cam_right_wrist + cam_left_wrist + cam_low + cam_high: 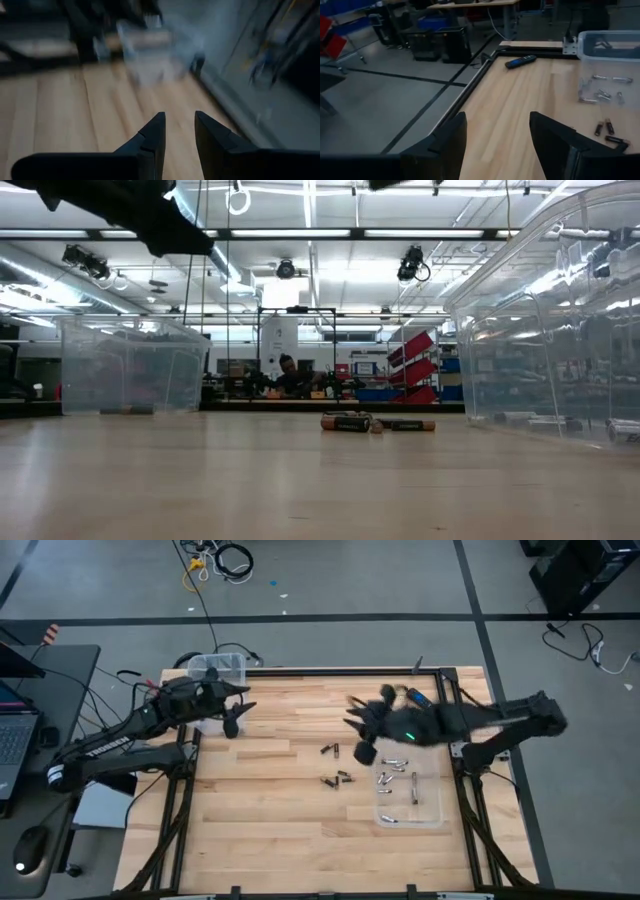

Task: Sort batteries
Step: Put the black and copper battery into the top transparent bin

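Wood surface (270,840): pale planks inside a dark frame; carries all items.
Batteries (336,779): small loose cylinders, some silvery, some dark. One pair lies near the surface centre, another cluster just nearer the front edge; several more rest inside the clear tray (432,812) on the right side.
Clear bin (222,667): stands at the far left corner, next to the left gripper.
Left gripper (233,720): raised over the left edge of the surface, fingers part-way apart, nothing between them.
Right gripper (357,728): raised over the far centre of the surface, above and beyond the loose cells; fingers part-way apart with a narrow gap, nothing visible between them in the wrist view.
Remote-like bar (417,698): black and blue, at the far right edge; not a task item.
Handling, judged: cells are light, rigid, smooth and apt to roll or slip. Take hold across the barrel at mid-length, fingers square to the long axis, descending straight down. Close neighbours may be nudged; select the outermost cell first.
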Action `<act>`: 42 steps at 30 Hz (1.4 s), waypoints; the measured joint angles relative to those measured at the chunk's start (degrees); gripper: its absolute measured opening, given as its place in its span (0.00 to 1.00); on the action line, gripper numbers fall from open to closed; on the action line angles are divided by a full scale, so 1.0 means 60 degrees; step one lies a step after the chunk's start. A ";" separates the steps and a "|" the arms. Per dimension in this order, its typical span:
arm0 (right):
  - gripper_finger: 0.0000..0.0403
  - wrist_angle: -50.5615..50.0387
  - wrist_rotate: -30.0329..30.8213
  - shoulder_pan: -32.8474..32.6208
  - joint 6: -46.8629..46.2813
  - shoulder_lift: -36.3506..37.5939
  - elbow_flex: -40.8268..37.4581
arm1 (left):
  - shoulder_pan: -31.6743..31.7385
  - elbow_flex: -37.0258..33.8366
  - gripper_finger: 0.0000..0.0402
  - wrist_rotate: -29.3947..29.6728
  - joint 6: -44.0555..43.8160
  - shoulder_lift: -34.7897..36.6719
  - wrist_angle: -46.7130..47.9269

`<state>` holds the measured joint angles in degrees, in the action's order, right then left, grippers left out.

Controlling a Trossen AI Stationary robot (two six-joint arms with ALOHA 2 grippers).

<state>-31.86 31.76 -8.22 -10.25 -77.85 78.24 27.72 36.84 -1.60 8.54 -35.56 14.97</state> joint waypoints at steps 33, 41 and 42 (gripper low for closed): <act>0.25 -0.7769 -0.4987 0.2115 0.4284 -0.9614 0.8058 | -0.0204 0.0114 0.53 0.2642 -0.0247 0.0967 0.1272; 0.27 -0.7389 -0.4659 0.2519 0.4636 -0.9816 0.7851 | -0.0204 0.0220 0.53 0.3176 -0.0520 0.2736 0.1583; 0.28 -0.7415 -0.4666 0.2563 0.4637 -0.9817 0.7824 | -0.0204 0.0222 0.53 0.3145 -0.0558 0.2920 0.1654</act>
<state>-76.35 3.76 7.15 17.57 -136.75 125.18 26.50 38.17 17.27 5.20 -18.03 24.89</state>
